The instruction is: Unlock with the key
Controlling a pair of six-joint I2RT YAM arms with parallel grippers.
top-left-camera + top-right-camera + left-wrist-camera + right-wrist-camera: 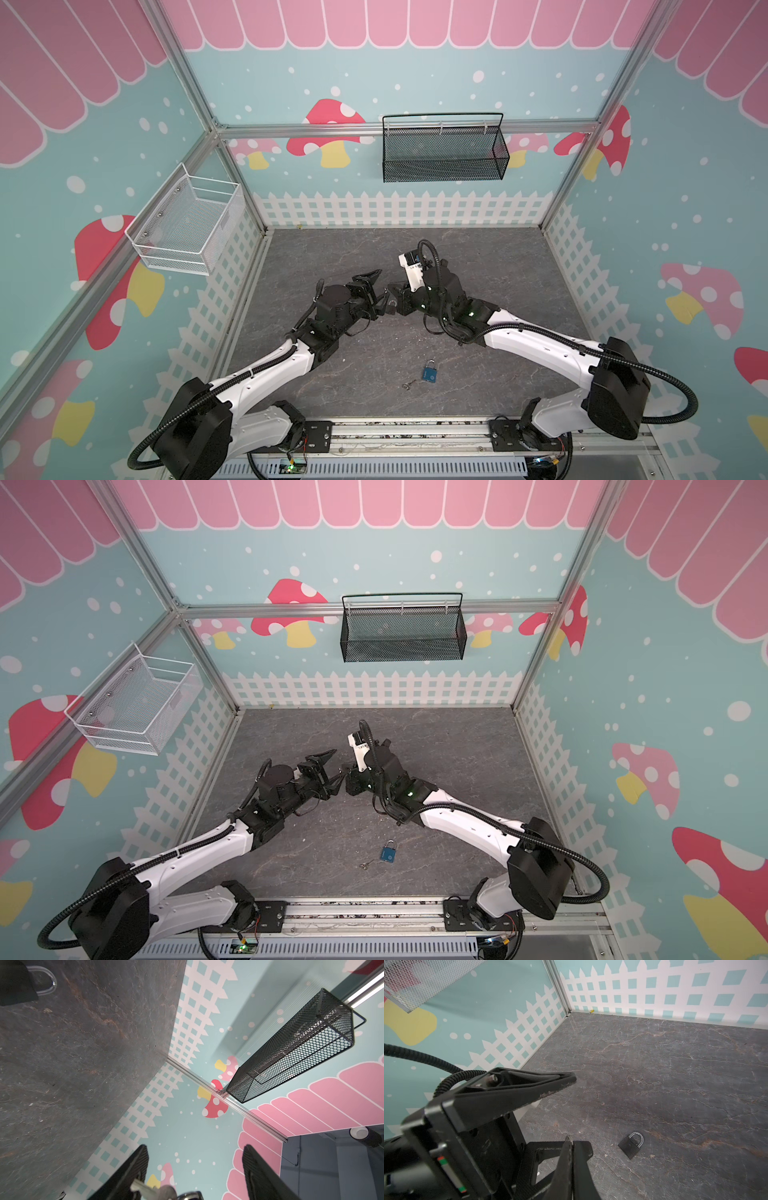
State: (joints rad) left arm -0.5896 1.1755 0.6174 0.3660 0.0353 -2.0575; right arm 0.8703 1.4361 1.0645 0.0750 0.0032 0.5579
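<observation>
Matt blk padlock [629, 1148] (shiny metal shackle [641, 1137]) on matt stone-look tabletop [654, 1074].

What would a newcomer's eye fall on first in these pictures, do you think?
First, the meeting at the centre: the right gripper, shut on a key, holds it between the open jaws of the left gripper. A black padlock lies right by them, a blue padlock nearer the front. A black basket hangs at the back, a white basket on the left.
</observation>
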